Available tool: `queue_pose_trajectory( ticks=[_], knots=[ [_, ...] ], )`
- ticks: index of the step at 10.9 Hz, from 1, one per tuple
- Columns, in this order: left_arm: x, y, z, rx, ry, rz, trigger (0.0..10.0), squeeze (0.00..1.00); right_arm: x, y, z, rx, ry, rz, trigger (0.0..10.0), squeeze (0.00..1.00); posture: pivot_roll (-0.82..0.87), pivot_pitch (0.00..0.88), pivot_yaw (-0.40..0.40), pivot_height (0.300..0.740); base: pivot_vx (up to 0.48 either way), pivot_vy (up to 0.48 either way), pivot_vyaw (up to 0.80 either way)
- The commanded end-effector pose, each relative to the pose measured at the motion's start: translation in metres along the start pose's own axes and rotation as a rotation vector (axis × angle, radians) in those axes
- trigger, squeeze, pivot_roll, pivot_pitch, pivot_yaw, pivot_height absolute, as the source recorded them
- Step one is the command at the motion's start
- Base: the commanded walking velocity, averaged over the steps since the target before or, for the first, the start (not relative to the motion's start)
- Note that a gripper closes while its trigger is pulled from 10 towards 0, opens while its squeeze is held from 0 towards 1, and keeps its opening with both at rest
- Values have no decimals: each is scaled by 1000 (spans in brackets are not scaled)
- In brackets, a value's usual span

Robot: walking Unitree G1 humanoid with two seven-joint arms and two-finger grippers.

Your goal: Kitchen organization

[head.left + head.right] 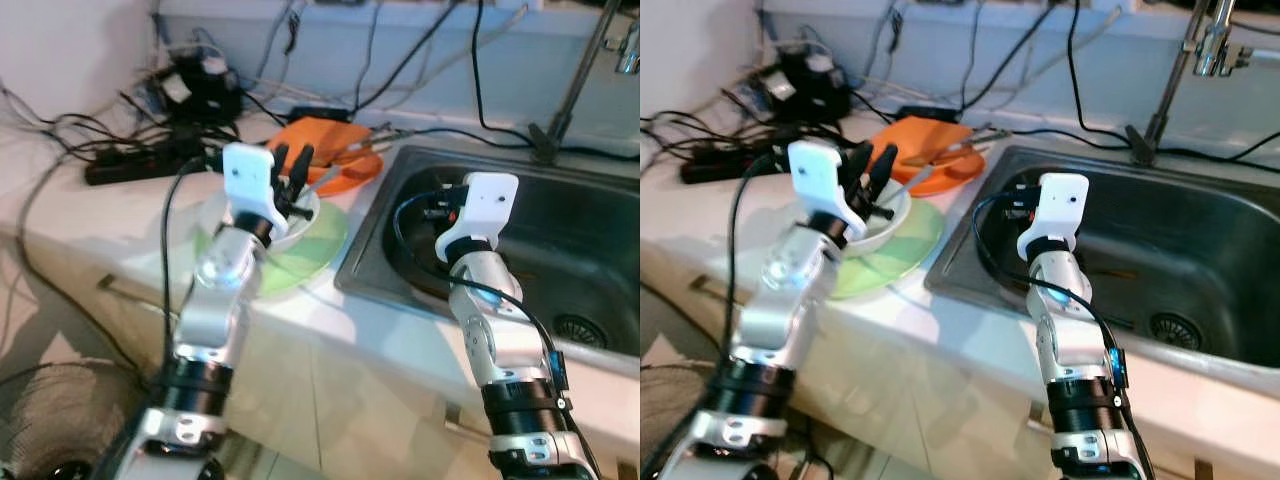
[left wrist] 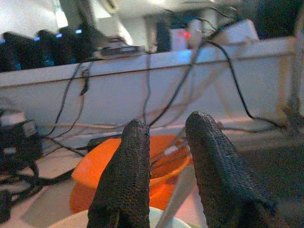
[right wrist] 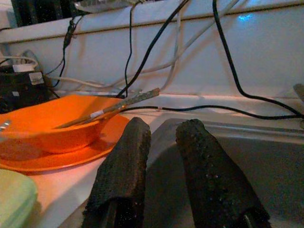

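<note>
A white bowl [image 1: 308, 212] sits on a pale green plate [image 1: 318, 252] on the counter, left of the sink. My left gripper [image 1: 292, 153] hovers just over the bowl, fingers a little apart; a pale utensil handle [image 2: 175, 197] rises from the bowl behind the gap. Behind stands an orange bowl [image 3: 52, 124] on an orange plate [image 3: 57, 159], with chopsticks [image 3: 124, 104] resting in it. Over the sink's left side is my right gripper [image 3: 165, 123], fingers slightly apart and holding nothing.
The steel sink [image 1: 570, 235] has a drain [image 1: 583, 328] and a faucet [image 1: 585, 65] behind it. A black power strip [image 1: 130, 162] and tangled cables [image 1: 190, 85] crowd the counter's back left. A fan [image 1: 50, 420] stands on the floor, lower left.
</note>
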State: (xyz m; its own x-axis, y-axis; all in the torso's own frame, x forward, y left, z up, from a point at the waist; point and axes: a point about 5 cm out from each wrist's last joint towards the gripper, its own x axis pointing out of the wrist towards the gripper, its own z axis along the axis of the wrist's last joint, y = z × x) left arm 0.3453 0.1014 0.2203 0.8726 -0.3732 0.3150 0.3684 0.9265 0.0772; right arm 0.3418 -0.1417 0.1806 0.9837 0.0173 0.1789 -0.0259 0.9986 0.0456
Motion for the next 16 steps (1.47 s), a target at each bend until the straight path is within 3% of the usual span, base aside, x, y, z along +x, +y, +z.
queue_pose_trajectory(
  ticks=[1,2,3,4,6,8,11,13,16],
  knots=[
    [7,-4,10,33,-7,-49,10000,0,2,1,3,6,-13,0,10000,0,76,25,76,740,0,0,0],
    [14,-5,15,88,40,-121,10000,0,2,2,3,7,-12,1,10000,0,78,19,78,740,0,0,0],
    [22,3,14,167,151,-167,10000,0,3,3,2,9,-13,4,10000,0,84,13,80,740,0,0,0],
    [29,13,15,138,184,-154,10000,0,4,4,2,10,-12,5,10000,0,84,10,83,740,0,0,0],
    [40,32,5,185,309,-88,10000,0,3,3,1,10,-7,1,10000,0,82,14,87,740,0,0,0],
    [43,43,2,170,351,-29,10000,0,2,1,0,9,-4,-9,10000,0,75,20,89,740,0,0,0],
    [46,47,1,155,337,-9,10000,0,2,1,-2,11,2,-8,10000,0,76,24,88,740,0,0,0],
    [41,67,-1,174,369,31,10000,0,2,2,-1,12,1,-3,10000,0,78,30,84,740,0,0,0],
    [39,82,-1,223,439,-50,10000,0,1,1,-1,9,0,-3,10000,0,73,39,84,740,0,0,0]
  ],
)
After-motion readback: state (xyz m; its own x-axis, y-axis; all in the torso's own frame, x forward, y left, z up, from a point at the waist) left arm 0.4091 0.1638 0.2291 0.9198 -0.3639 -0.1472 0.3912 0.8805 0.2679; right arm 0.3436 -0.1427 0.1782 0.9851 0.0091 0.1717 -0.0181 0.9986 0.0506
